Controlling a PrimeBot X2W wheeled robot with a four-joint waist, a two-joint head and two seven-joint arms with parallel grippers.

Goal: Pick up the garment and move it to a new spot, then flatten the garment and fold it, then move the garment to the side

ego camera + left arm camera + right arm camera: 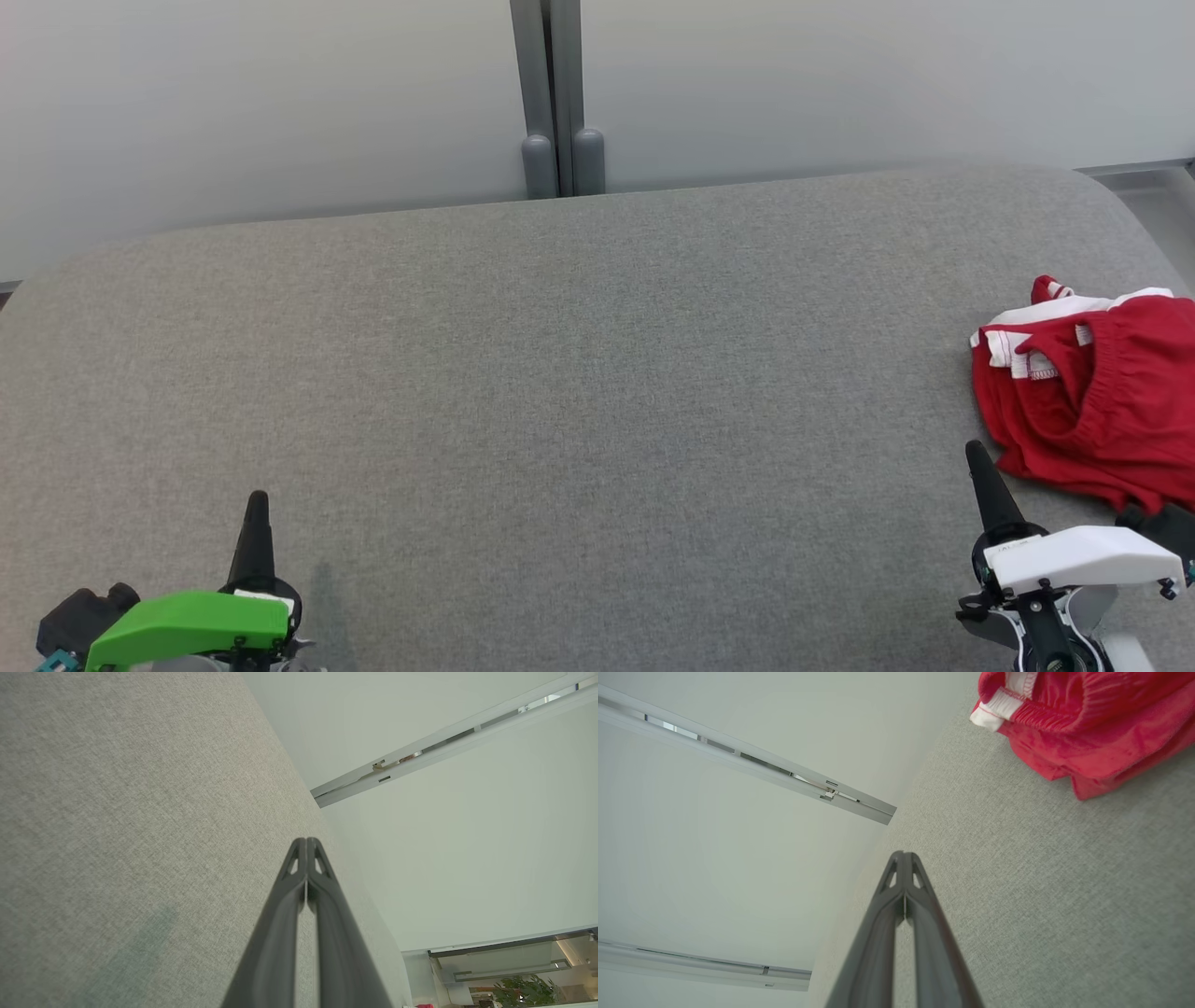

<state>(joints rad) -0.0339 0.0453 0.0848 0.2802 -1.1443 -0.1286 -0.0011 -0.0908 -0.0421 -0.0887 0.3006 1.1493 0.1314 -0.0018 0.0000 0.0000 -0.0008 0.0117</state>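
Picking out the garment at once: red with white trim, heaped at the far right of the grey table and running partly off the head view's right border. Looks loosely doubled over rather than spread flat, with the gathered waistband on top and white edging poking out at the far side. Held by nothing, just lying there.

Down at the lower left, spotting the left tool under its green cover, well apart from the cloth. From the left wrist, seeing the fingers pressed together at the tips over bare grey fabric, with nothing between them. At the lower right, much the same for the right tool under its white cover: pinched closed on nothing, tip just beside the garment's near hem, not touching as far as can be told.

Calling the progress? Fits two readings. Could be a rumpled heap waiting to be lifted to a new spot, or a rough fold already parked at the side with both arms at rest. Lying off to one side matches the task's end, but being so lumpy argues against a tidy fold. Can't settle it from here.

Hunting for writing: no logo or print readable on the cloth. Only a faint mark on the white cover, too small to read.
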